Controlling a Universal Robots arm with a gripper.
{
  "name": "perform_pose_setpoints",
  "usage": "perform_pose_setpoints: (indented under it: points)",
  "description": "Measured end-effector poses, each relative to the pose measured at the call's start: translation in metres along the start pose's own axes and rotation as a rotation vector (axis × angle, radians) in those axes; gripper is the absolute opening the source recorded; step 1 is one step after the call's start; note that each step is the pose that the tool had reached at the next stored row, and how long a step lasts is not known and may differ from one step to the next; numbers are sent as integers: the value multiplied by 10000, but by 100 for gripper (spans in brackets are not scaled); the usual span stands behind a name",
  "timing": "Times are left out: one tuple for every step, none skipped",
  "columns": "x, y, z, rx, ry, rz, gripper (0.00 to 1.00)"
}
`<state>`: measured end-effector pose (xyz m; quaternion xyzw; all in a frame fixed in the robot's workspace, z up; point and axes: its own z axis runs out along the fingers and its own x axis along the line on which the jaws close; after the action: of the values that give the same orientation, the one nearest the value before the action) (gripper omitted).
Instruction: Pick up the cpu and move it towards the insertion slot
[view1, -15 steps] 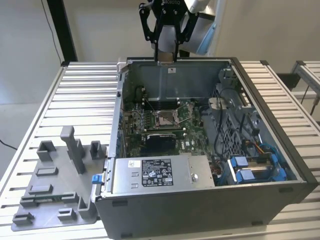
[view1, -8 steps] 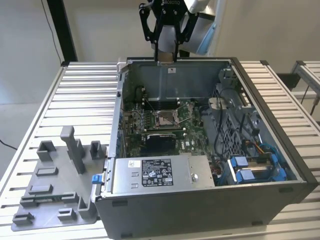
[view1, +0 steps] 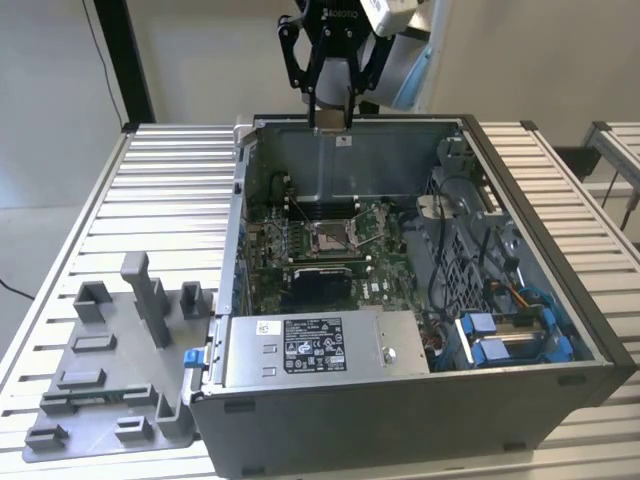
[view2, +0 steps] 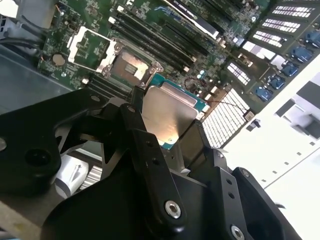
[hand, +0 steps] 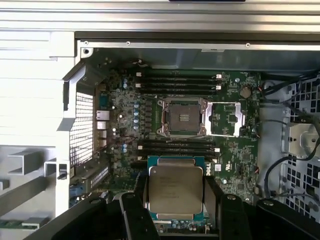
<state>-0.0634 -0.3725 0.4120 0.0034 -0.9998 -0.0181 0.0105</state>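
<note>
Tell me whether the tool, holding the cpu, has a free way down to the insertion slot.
Probably yes. The tool grips the cpu above the open computer case. The insertion slot lies uncovered, its load plate swung aside, with nothing over it.

Computer case (view1: 400, 400): on slatted table (view1: 170, 190). Motherboard (hand: 235, 165) inside case; socket (hand: 181, 116) on it. Fixture plate (view1: 110, 380) beside case, toward the exterior view's left. Chip (hand: 176, 189) in gripper (hand: 175, 200), above case.
</note>
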Motion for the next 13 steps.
perform_pose_setpoints:
  points:
    - [0, 6, 18, -1, -1, 26, 0]
    - [-1, 11, 36, -3, -2, 62, 0]
    - [-1, 17, 52, -16, -3, 88, 0]
    - [-2, 22, 67, -37, -5, 109, 0]
    - [-4, 29, 81, -53, -4, 125, 0]
    - [-6, 36, 99, -62, -5, 138, 0]
    - [-9, 49, 118, -68, -6, 145, 0]
    - [-12, 69, 135, -70, -5, 147, 0]
    - [-15, 91, 155, -73, -6, 147, 0]
    - [-19, 110, 174, -75, -6, 148, 0]
    - [-26, 129, 192, -77, -6, 148, 0]
    - [-34, 149, 209, -77, -6, 149, 0]
    - [-48, 167, 225, -77, -6, 148, 0]
